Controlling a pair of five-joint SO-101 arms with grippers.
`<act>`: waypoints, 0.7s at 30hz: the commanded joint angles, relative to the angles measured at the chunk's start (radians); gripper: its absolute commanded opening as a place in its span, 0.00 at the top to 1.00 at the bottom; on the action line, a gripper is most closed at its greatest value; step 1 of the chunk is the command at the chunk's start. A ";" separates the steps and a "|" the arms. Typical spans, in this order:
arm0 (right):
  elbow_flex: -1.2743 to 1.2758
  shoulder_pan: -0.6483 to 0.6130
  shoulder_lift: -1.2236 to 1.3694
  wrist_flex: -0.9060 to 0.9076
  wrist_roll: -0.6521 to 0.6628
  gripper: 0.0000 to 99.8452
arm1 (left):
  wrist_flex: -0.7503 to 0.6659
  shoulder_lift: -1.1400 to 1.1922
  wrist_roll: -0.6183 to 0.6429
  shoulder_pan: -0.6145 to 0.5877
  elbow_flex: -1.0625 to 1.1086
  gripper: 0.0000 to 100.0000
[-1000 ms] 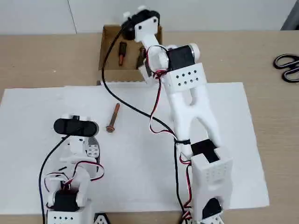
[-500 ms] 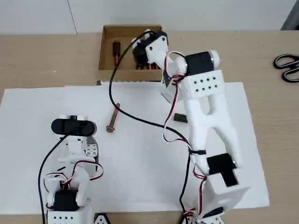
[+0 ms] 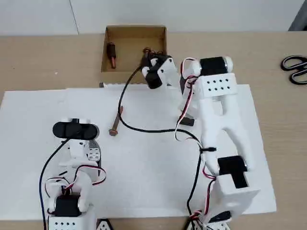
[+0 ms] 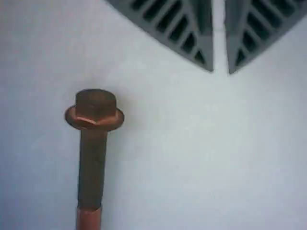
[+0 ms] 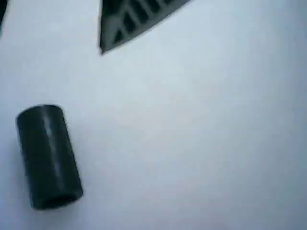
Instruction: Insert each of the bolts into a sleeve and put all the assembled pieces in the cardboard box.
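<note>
Bolt (image 3: 115, 121) and black sleeve (image 3: 187, 121) lay well apart on the white paper (image 3: 144, 167), both nearer than the cardboard box (image 3: 129, 45). The bolt (image 4: 93, 143) pointed its head toward the left arm (image 3: 76, 158). The left jaws sat just beside that head, almost closed with a thin slit between them, holding nothing. The sleeve (image 5: 48, 155) lay partly under the right arm (image 3: 218, 110). The right jaws stood apart and empty. Several assembled pieces rested in the box, one at its left (image 3: 111, 54), the others toward its right (image 3: 145, 52). Scissors (image 3: 295, 68) lay far right on the surface (image 3: 48, 57).
</note>
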 commanded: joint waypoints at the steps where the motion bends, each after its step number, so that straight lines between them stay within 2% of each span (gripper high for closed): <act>1: -0.003 0.013 0.024 0.007 0.071 0.87 | -0.023 -0.009 0.003 -0.002 -0.005 0.99; 10: -0.005 0.016 0.127 -0.010 0.144 0.87 | -0.023 -0.009 0.003 -0.002 -0.005 0.99; 21: -0.005 0.018 0.275 -0.137 0.180 0.87 | -0.023 -0.009 0.003 -0.002 -0.005 0.99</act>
